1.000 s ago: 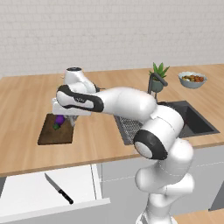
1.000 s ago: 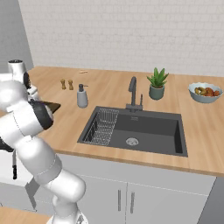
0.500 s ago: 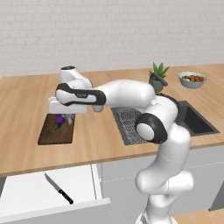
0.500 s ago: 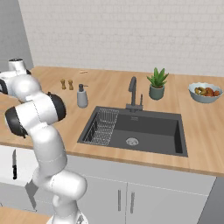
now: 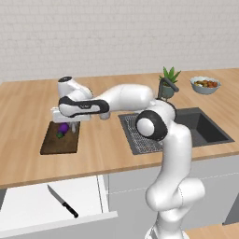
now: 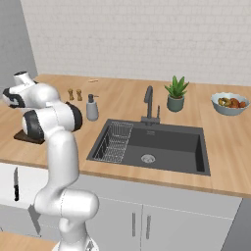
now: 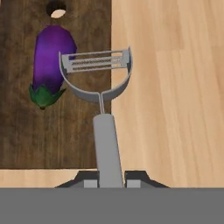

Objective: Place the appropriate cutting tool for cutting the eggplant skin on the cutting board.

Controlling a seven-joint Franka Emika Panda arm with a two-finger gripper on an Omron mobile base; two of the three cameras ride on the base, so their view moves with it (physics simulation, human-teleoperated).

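Since the earlier frame, the arm has straightened and reached further out over the counter, carrying the gripper (image 7: 111, 181) to the right edge of the cutting board (image 7: 57, 140). Its jaws are closed narrowly on the handle of one peeler (image 7: 101, 94), which projects forward from between the two fingertips in the hand view. The peeler's rounded head lies over the board's right edge, partly over the bare wooden counter (image 7: 175, 87), and overlaps the side of the eggplant (image 7: 50, 61) in that view; whether it touches the eggplant or the board cannot be told.

One eggplant lies on the board, green stem cap toward the camera. One dark hole sits near the board's far end.

In the left base view, the gripper (image 5: 65, 122) hangs above the cutting board (image 5: 58, 142), with the eggplant (image 5: 62, 129) just below it. One knife (image 5: 62, 201) with a black handle lies in the open drawer (image 5: 28, 205) below the counter edge.

Further right: one sink (image 6: 162, 144) holding one wire rack (image 6: 113, 142), one faucet (image 6: 150, 105), one soap dispenser (image 6: 91, 108), one potted plant (image 6: 176, 93), one fruit bowl (image 6: 230, 104), and two small shakers (image 6: 74, 94).
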